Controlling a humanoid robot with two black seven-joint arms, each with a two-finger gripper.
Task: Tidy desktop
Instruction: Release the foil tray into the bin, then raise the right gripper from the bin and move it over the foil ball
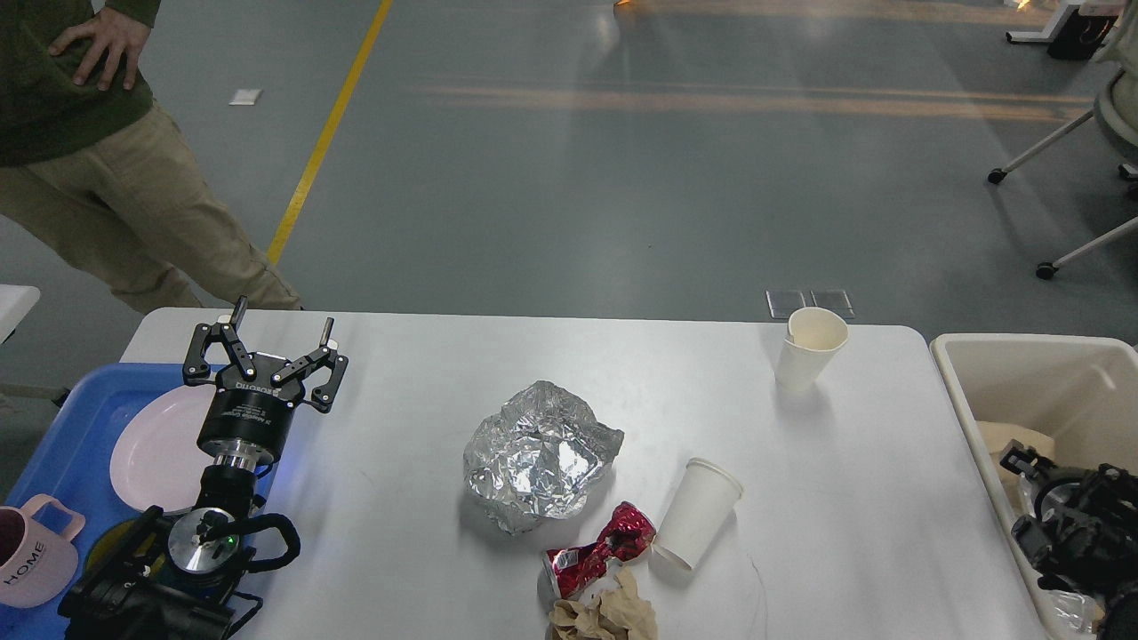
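The white desktop (418, 373) carries a crumpled sheet of silver foil (542, 458) at its middle. A white paper cup (698, 514) lies on its side to the foil's right. A dented paper cup (809, 349) stands near the far right edge. A crushed red wrapper (597, 549) and a wad of brown paper (605, 613) lie at the front. My left gripper (283, 317) is open and empty above the desktop's left end, beside the blue tray. My right gripper (1022, 462) is dark and hangs over the beige bin; its fingers cannot be told apart.
The blue tray (62, 427) at the left holds a pink plate (156, 449) and a pink mug (31, 556). The beige bin (1022, 373) at the right holds some litter. A person (98, 160) stands beyond the far left corner. Chair legs (1058, 142) show at the far right.
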